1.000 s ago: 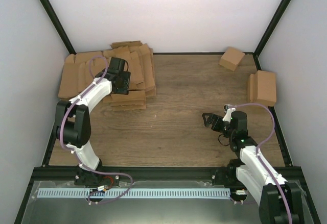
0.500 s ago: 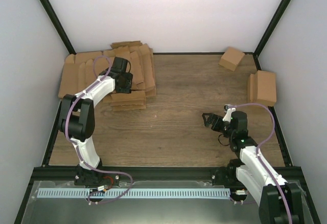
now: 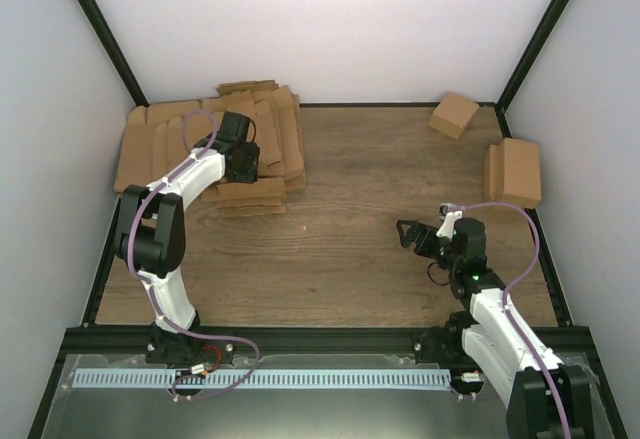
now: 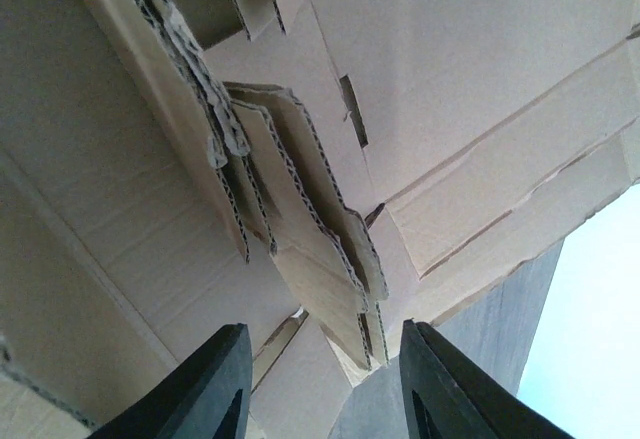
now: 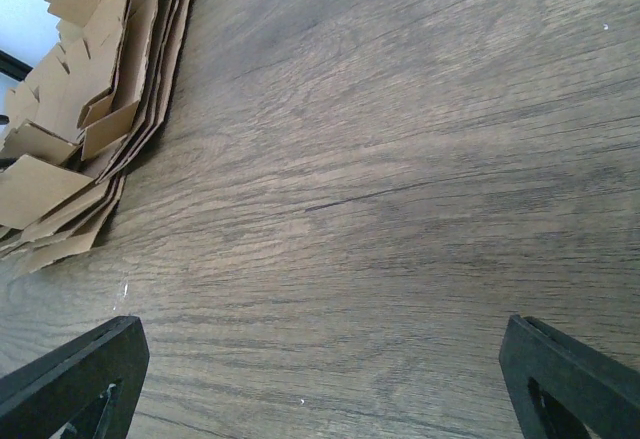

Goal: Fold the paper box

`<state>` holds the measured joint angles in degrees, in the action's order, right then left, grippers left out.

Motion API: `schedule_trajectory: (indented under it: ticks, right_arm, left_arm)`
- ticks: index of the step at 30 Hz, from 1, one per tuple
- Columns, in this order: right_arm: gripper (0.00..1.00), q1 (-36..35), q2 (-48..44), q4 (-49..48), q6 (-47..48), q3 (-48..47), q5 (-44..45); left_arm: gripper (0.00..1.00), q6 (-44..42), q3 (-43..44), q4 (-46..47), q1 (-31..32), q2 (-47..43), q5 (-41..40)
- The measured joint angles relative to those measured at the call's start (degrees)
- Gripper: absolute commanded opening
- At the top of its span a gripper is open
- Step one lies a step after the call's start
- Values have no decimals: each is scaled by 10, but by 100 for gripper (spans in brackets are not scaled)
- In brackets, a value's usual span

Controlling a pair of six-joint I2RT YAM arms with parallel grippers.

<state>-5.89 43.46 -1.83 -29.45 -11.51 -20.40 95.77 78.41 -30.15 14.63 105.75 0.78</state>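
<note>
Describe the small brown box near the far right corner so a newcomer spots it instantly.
Seen from above, follow the wooden table to its far right corner. The small box sits alone there, turned askew to the table edge. It is compact and cube-like, unlike the bigger folded cartons nearer along the right edge and the pile of flat blanks far left.
</note>
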Motion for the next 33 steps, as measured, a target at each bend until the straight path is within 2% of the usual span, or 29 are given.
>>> schedule_trajectory:
  ticks: [3,5,14,27,29,33]
  right_arm:
    - [100,0,-2,0,0,0,0]
    - [100,0,-6,0,0,0,0]
    - [100,0,-12,0,0,0,0]
    - [100,0,-11,0,0,0,0]
    - [100,0,-11,0,0,0,0]
    - [100,0,-12,0,0,0,0]
  left_arm:
    - [12,0,0,-1,0,0,2]
    - [4,2,-1,-2,0,0,6]
    - [4,3,-4,-8,-3,-24,12]
    - [4,-31,-2,-22,-4,-189,8]
    - [7,-37,-11,-25,-4,-229,4]
    - [36,-35,-67,-14,-4,-328,-13]
